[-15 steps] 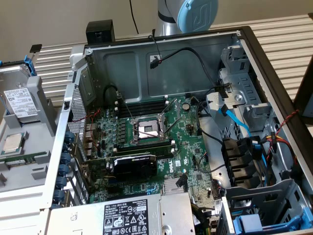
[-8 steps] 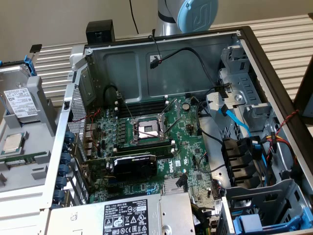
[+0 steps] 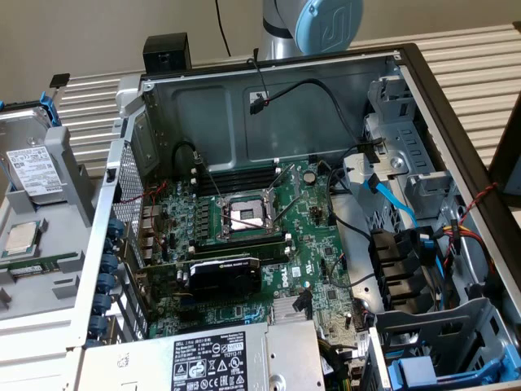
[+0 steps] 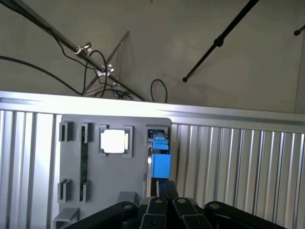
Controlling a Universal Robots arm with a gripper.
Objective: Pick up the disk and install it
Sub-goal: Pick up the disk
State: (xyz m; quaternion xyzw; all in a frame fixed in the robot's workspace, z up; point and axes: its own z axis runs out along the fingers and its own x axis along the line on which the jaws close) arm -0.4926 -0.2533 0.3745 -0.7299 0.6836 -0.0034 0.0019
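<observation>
Near the edge of the grey tray [image 4: 109, 181], gripper [image 4: 162, 192] clenched on nothing: probably best to centre squarely over the upright disk [image 4: 161, 160], clear of the processor chip [image 4: 114, 141].

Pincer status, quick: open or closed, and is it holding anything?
Pincer: closed, holding nothing; the disk stands apart in the gray tray.

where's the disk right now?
Exterior view's left, outside the computer case: the disk sits in the grey holder tray, next to the processor chip.
</observation>
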